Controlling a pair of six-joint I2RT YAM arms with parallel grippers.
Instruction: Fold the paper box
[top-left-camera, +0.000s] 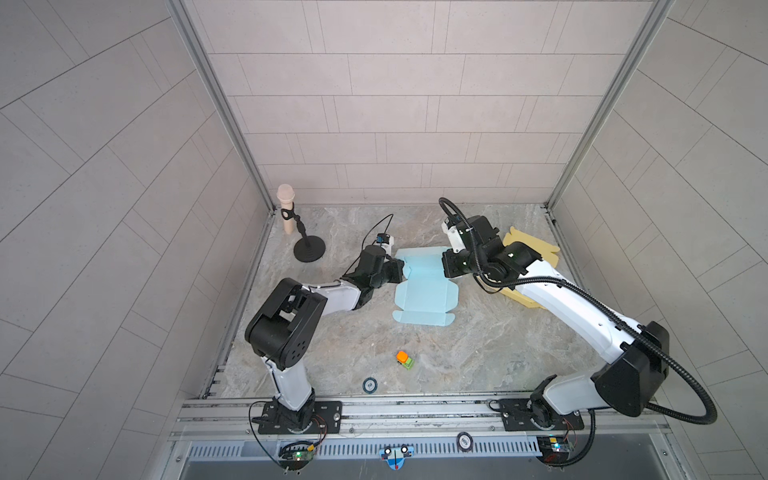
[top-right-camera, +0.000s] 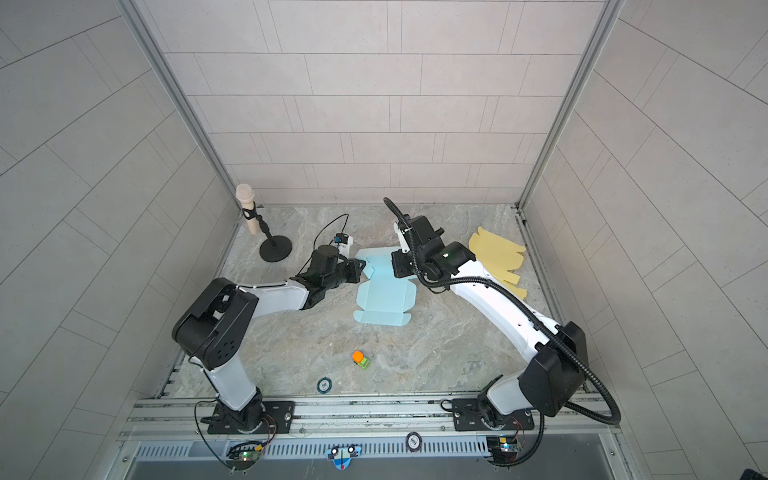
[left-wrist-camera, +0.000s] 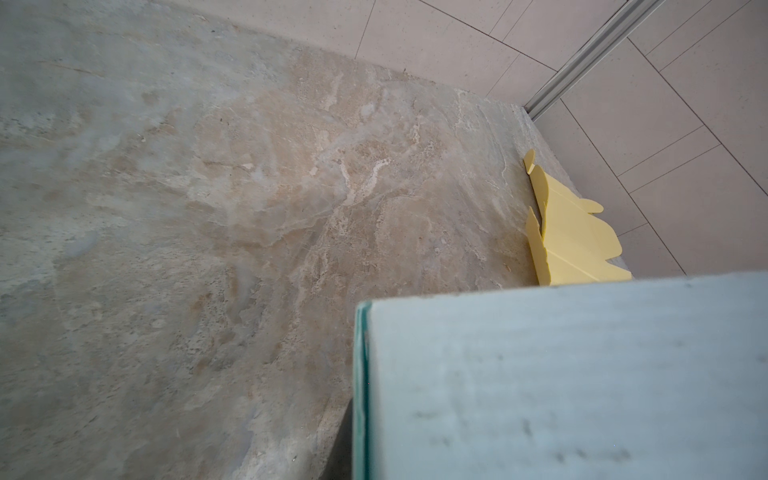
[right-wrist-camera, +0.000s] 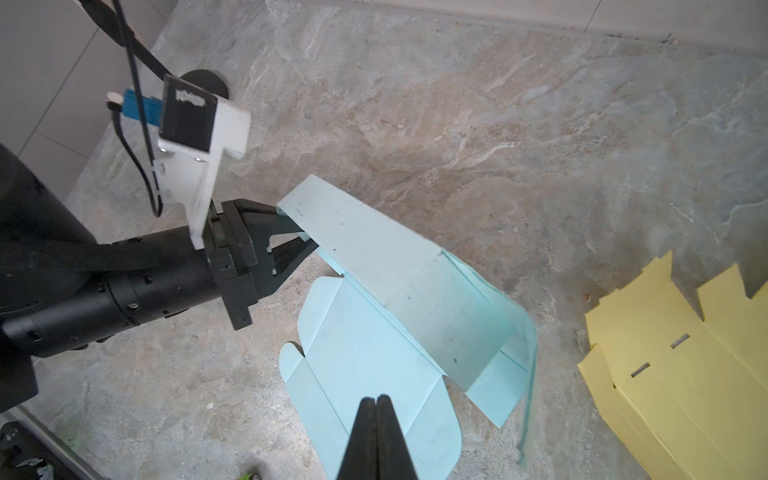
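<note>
On the marble tabletop, the blue paper box lies mostly flat. Its far panel is raised and pinched by the left gripper — the right gripper hangs clenched on nothing, over the sheet.

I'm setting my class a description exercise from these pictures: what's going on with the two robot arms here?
The left gripper is shut on a far flap of the blue paper box, holding it raised off the table. The right gripper is shut too, its tips over the sheet; contact is unclear. The near part lies flat.
</note>
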